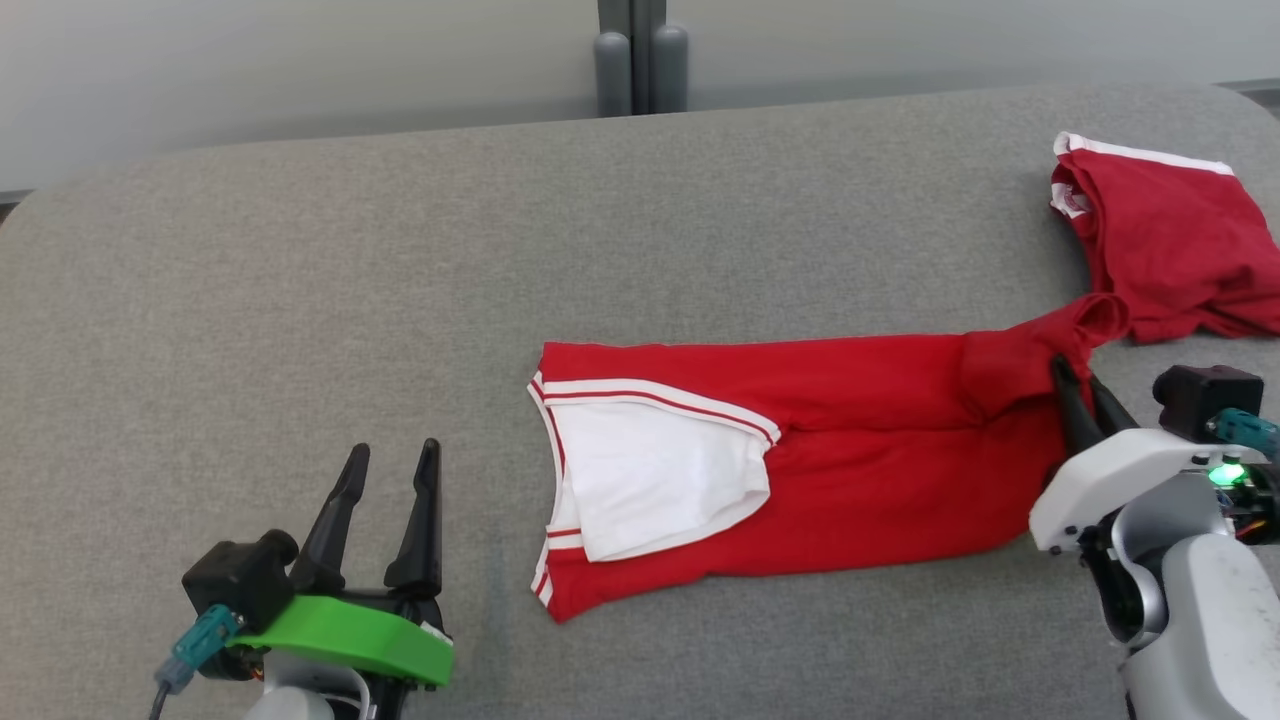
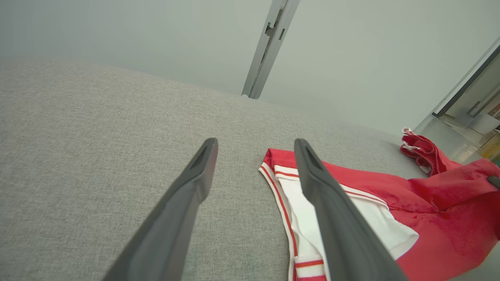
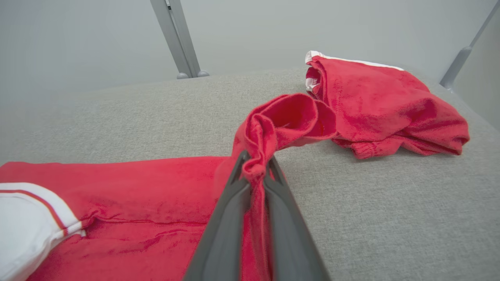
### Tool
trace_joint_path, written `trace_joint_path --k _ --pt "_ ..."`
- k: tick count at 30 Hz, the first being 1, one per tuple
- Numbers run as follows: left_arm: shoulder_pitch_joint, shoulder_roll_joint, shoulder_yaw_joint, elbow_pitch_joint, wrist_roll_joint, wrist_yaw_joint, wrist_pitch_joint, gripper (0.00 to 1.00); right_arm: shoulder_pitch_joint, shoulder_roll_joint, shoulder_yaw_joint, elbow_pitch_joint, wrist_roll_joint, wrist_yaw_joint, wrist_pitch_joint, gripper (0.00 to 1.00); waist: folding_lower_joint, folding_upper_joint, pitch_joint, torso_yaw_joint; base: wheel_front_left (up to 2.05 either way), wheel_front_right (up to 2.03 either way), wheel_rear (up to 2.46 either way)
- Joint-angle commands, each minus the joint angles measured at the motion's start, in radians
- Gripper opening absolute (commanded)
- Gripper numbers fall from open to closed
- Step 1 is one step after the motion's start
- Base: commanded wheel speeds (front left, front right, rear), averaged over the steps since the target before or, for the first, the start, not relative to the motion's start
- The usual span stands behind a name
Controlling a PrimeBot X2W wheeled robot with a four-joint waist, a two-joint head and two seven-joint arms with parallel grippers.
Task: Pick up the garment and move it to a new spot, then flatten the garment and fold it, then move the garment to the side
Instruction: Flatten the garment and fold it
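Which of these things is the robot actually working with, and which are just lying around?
Part of the job:
- red garment with white trim, spread out
- right gripper, shut on its raised end
- left gripper, open, beside the garment

Just lying about:
- second red garment, bunched at the far right
- grey cushioned surface underneath
- grey posts behind

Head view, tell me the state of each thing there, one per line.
Red garment: lying flat, folded lengthwise, right end pinched and raised.
Second red garment: bunched in a heap at the far right.
Left gripper: open, empty, beside the garment.
Right gripper: shut on the garment's right end.
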Motion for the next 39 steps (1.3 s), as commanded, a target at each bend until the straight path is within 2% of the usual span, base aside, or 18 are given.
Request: trace_joint_path --k 1,8,15,22,35,36,37,38,39 --pt "0.02 -0.006 0.005 0.003 0.006 -0.009 -0.002 1.0 0.016 0.005 0.026 -0.022 0.019 -0.002 0.011 0.0 0.0 0.0 -0.015 0.019 0.0 0.0 0.0" --pt "0.023 -0.023 0.018 0.019 0.013 -0.024 -0.002 1.0 0.02 0.029 0.201 -0.075 0.097 -0.002 0.041 0.0 0.0 0.0 -0.031 0.059 0.0 0.0 0.0" --pt "0.005 -0.038 0.019 0.026 0.024 -0.032 -0.002 1.0 -0.033 0.031 0.41 -0.028 0.259 -0.001 -0.006 0.0 0.0 0.0 -0.022 0.09 0.0 0.0 0.0" --pt "-0.033 -0.056 0.002 0.037 0.034 -0.038 -0.002 1.0 -0.11 0.03 0.599 0.071 0.386 -0.001 -0.065 0.0 0.0 0.0 0.004 0.129 0.0 0.0 0.0" --pt "-0.083 -0.076 -0.02 0.061 0.032 -0.042 -0.002 1.0 -0.291 0.031 0.784 0.323 0.553 -0.001 -0.142 0.0 0.0 0.0 0.051 0.183 0.0 0.0 0.0" --pt "-0.083 -0.077 -0.02 0.063 0.032 -0.042 -0.002 1.0 -0.298 0.031 0.793 0.333 0.558 -0.001 -0.144 0.07 0.0 0.0 0.053 0.184 0.0 0.0 0.0" --pt "-0.084 -0.078 -0.022 0.063 0.031 -0.042 -0.002 1.0 -0.31 0.031 0.811 0.347 0.568 -0.001 -0.146 0.21 0.0 0.0 0.055 0.186 0.0 0.0 0.0" --pt "-0.086 -0.078 -0.023 0.064 0.03 -0.042 -0.002 1.0 -0.321 0.03 0.827 0.358 0.583 -0.001 -0.148 0.36 0.0 0.0 0.057 0.187 0.0 0.0 0.0" --pt "-0.088 -0.079 -0.024 0.065 0.029 -0.042 -0.002 1.0 -0.329 0.03 0.84 0.365 0.596 -0.001 -0.15 0.59 0.0 0.0 0.058 0.188 0.0 0.0 0.0"
